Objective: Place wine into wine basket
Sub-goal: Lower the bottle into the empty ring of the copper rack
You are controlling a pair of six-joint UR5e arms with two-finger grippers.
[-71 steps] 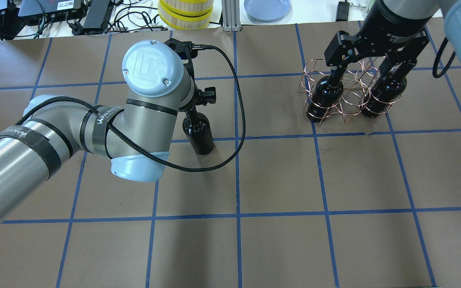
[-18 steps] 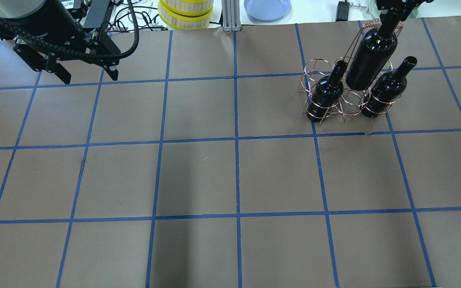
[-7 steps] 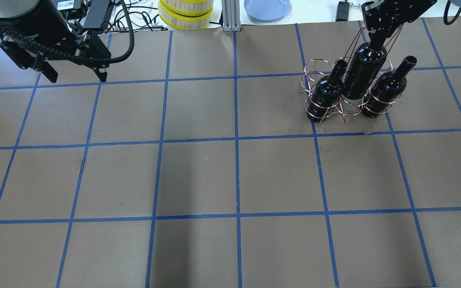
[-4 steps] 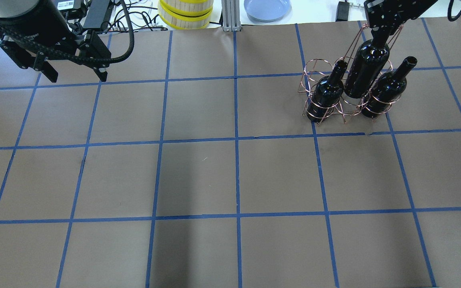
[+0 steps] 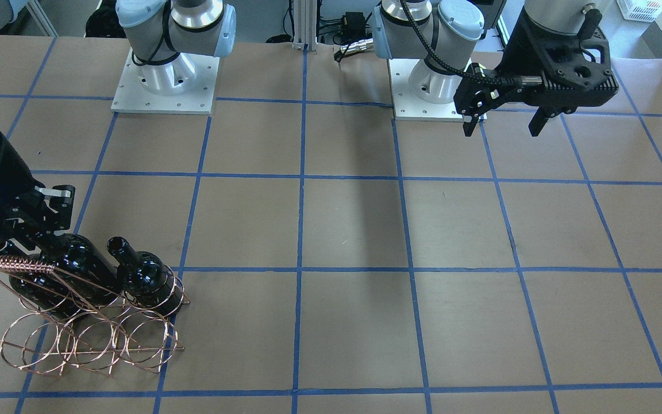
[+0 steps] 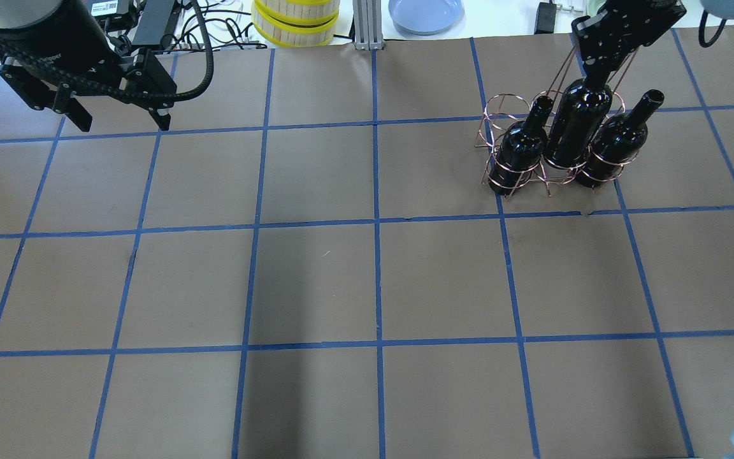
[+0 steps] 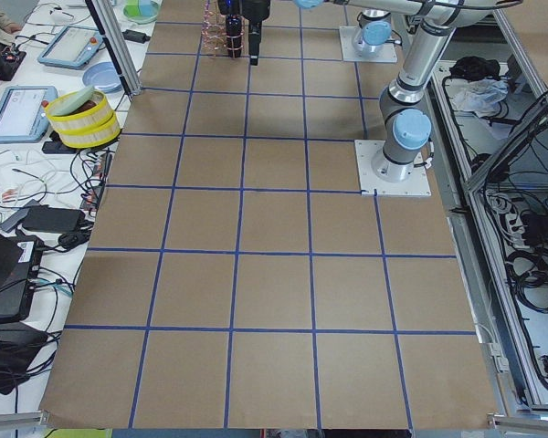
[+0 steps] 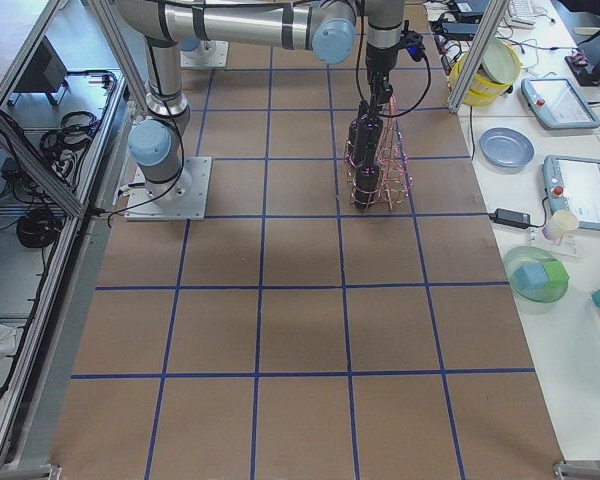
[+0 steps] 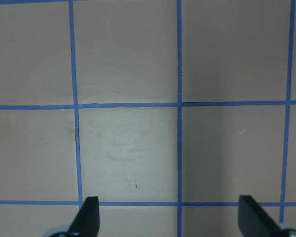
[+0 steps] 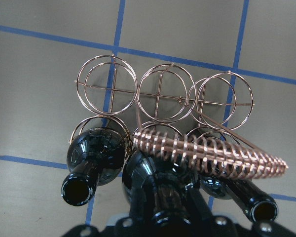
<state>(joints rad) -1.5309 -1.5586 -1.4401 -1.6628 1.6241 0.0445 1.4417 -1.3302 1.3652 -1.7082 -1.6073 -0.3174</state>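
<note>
The copper wire wine basket (image 6: 497, 109) stands at the table's back right. Two near-black wine bottles (image 6: 520, 145) (image 6: 615, 145) stand in its outer rings. My right gripper (image 6: 598, 62) is shut on the neck of a third bottle (image 6: 574, 127), whose body is down in the middle ring between them, slightly tilted. In the right wrist view that held bottle (image 10: 153, 180) sits under the coil-wrapped handle (image 10: 212, 153), and the far row of rings (image 10: 160, 94) is empty. My left gripper (image 6: 123, 122) is open and empty above the table's back left; it also shows in the left wrist view (image 9: 170, 217).
A yellow-rimmed round stack (image 6: 295, 22), a blue plate (image 6: 425, 13) and cables (image 6: 150, 29) lie past the table's back edge. The two arm bases (image 5: 164, 80) (image 5: 428, 80) stand on the robot's side of the brown, blue-taped table.
My right gripper has lowered the third bottle from above the basket down into the middle ring. My left gripper has opened wider and moved up and over to the back left.
</note>
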